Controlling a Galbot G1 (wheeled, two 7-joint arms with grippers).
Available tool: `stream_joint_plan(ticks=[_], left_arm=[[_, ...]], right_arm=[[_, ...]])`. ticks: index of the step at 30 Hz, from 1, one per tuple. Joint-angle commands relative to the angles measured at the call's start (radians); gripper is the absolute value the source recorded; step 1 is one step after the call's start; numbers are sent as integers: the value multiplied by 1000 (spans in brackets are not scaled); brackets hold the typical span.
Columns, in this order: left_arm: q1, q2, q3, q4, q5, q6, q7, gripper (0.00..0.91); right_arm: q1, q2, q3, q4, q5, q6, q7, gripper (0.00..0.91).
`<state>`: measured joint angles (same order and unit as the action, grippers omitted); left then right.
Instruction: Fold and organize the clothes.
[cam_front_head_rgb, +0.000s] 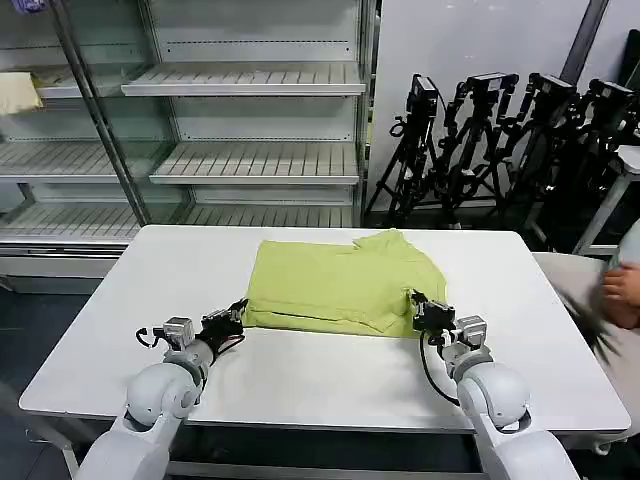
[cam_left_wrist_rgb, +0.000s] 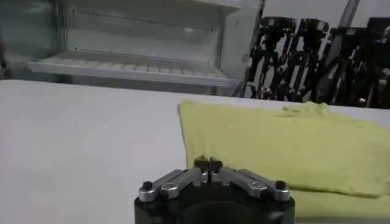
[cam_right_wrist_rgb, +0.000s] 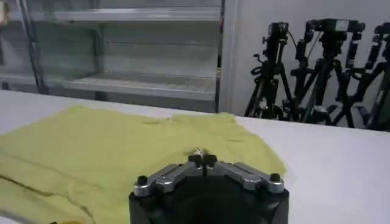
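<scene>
A lime yellow-green T-shirt (cam_front_head_rgb: 345, 283) lies partly folded at the middle of the white table (cam_front_head_rgb: 300, 380), its long axis running side to side, parallel to the near edge. The left gripper (cam_front_head_rgb: 232, 318) sits low at the shirt's near-left corner, fingertips pressed together on nothing, the cloth lying just ahead of it and toward the table's middle. The right gripper (cam_front_head_rgb: 428, 310) rests at the near-right corner, on the fabric's edge, fingers likewise clenched; a scrap of something pale shows at the tips in its wrist view, but whether cloth is pinched there cannot be told. Each arm stands about equally close to its own corner, so the next fold likely carries the near hem away toward the far edge.
</scene>
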<state>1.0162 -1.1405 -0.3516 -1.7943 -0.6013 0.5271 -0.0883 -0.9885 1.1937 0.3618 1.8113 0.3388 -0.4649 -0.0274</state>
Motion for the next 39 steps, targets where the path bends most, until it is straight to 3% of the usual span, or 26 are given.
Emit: stream_joint_plan(ticks=[1,16,17,18,19,31,39], left_arm=[[-13,-3,4,36,2,-4,7,10],[-14,-6,9,37,8,-6,10,10],[-13,-5,9,37,8,-6,10,71],[-11,-4,8,35,8,-6,11,484],[-10,-3,8,33,9,-6,11,907],[18,18,-29,-19,53,4,19,907],[116,78,-109,-143,-41,11,45,907]], right_arm=[[33,0,-12,-29,-11,2,-10,0],[28,7,-6,-57,-35,-2,-9,0],[29,7,-6,-58,-36,-2,-9,121],[29,7,-6,-60,-37,-3,-9,816],[29,7,-6,-62,-39,-3,-9,907],[35,16,21,-67,-64,-41,2,907],[-148,3,113,126,3,-94,53,907]])
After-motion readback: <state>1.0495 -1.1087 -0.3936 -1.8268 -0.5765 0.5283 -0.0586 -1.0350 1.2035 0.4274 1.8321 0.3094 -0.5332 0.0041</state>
